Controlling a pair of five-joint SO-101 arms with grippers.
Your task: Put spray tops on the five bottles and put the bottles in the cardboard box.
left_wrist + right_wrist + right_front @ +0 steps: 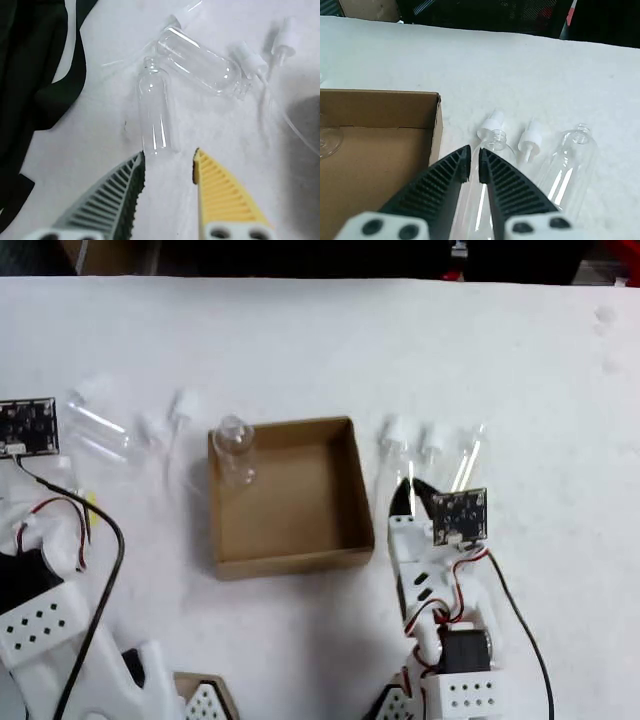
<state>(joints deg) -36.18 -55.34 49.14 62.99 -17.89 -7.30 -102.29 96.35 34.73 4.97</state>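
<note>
Fingers point(217, 195) of the left gripper point(168, 156) spread wide in the left wrist view, one grey, one yellow, gripping nothing; just past the tips an uncapped bottle point(156, 112) lying on the white table point(90, 150), base toward the gap, probably lined up for a grasp along its body; a second bottle point(200, 62) lying crosswise near its neck; loose spray tops point(250, 57) beside, thin tubes trailing.

Right wrist view: black fingers point(445, 185) of the right gripper point(474, 152) drawn nearly together, only a slit between, nothing held; beyond them an open-necked bottle point(501, 144) flat on the table with a white top point(490, 122) just by its neck, apparently laid out as a pair for fitting; a further top point(530, 140) and a further bottle point(575, 160) alongside; cardboard box point(436, 120) near.

High view: box open-topped between the two arms, likely so either can reach it; one clear bottle point(233, 452) at its far-left corner, seemingly inside, cap not discernible; remaining bottles outside, so most of the task apparently undone.
</note>
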